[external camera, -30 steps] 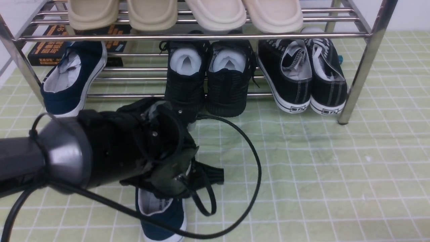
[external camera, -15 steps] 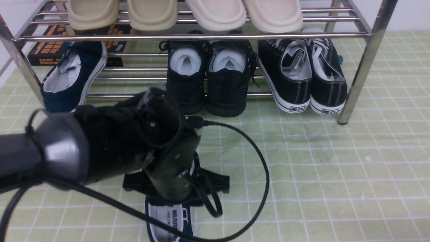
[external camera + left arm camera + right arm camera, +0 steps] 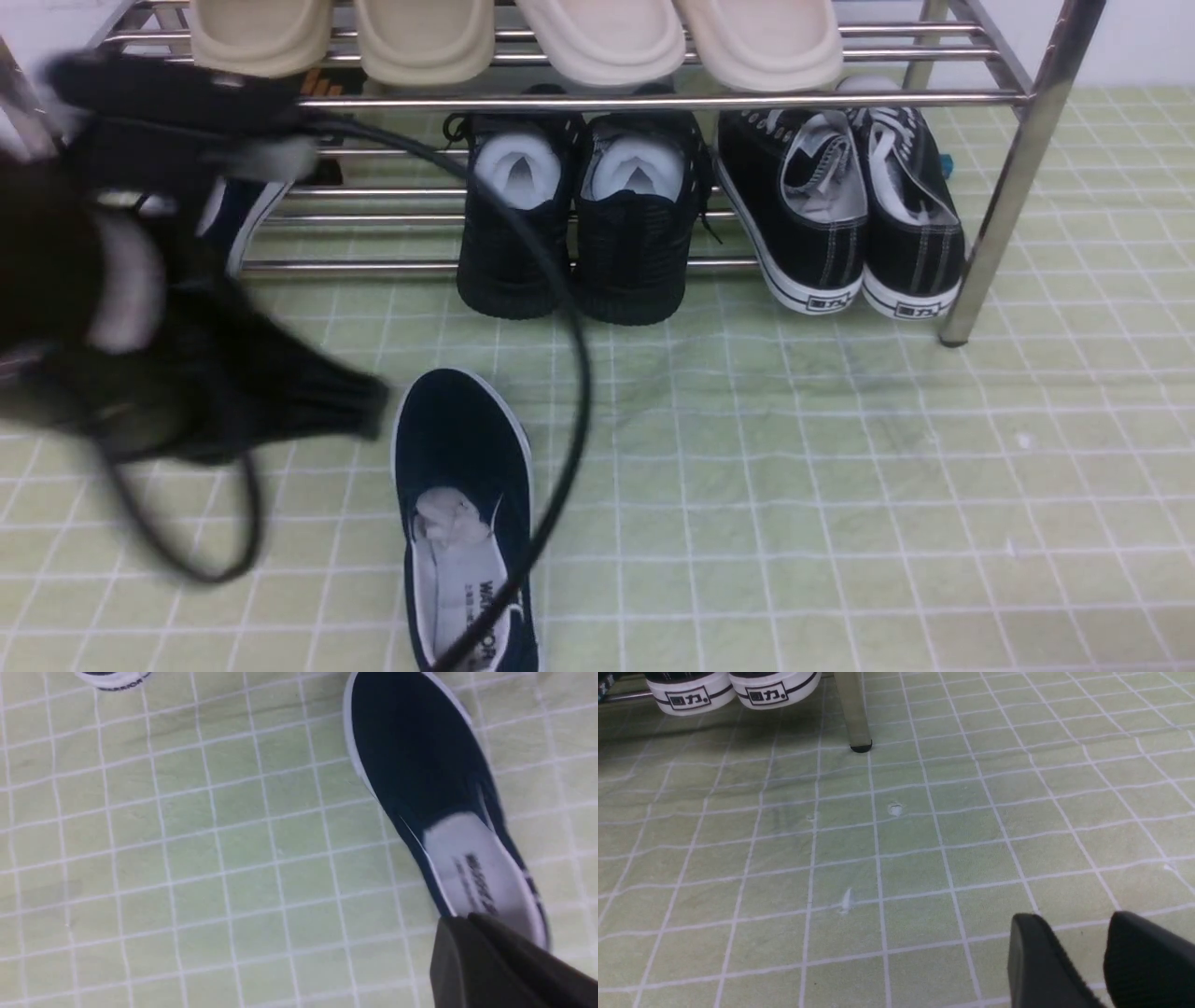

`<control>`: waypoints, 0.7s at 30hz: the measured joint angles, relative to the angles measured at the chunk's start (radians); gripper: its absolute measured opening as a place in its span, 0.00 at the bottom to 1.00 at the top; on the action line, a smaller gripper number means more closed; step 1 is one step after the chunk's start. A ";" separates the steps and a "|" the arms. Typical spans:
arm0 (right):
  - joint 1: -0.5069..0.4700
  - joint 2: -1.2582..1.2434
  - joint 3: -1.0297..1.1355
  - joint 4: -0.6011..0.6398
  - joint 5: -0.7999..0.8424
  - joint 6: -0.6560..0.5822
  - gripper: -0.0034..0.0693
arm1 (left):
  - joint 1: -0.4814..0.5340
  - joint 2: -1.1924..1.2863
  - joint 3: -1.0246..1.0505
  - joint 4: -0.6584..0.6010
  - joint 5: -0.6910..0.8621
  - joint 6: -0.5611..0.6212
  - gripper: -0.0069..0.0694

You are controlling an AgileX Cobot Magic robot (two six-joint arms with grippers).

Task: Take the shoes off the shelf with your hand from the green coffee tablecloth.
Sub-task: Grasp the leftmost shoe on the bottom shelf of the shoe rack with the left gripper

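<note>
Navy pair, half removed: first shoe (image 3: 462, 485) is laid on the green coffee tablecloth (image 3: 840, 467) just beside the left hand (image 3: 476, 952), which is closed on nothing; second shoe (image 3: 238, 210) is left behind it on the shelf (image 3: 597, 101), lower tier.

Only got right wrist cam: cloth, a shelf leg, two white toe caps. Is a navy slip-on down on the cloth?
Observer: Yes. One navy slip-on lies upright on the green tablecloth, in front of the shelf, toe toward it.
Operator: Its mate?
Observer: The other navy slip-on sits at the left end of the shelf's lower tier, mostly hidden behind the left arm.
Operator: Left gripper holding anything?
Observer: No. The left gripper is shut, with nothing between its fingers.
</note>
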 joint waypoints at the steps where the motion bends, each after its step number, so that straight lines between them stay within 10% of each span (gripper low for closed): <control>1: 0.000 0.000 0.000 0.000 0.000 0.000 0.37 | 0.000 -0.046 0.028 -0.042 0.002 0.004 0.10; 5: 0.000 0.000 0.000 0.000 0.000 0.000 0.37 | 0.000 -0.174 0.164 -0.117 -0.005 -0.006 0.10; 13: 0.000 0.000 0.000 0.000 0.000 0.000 0.37 | 0.000 -0.497 0.646 -0.092 -0.426 -0.434 0.11; 21: 0.000 0.000 0.000 0.000 0.000 0.000 0.37 | 0.000 -0.531 0.561 0.195 -0.237 -0.783 0.11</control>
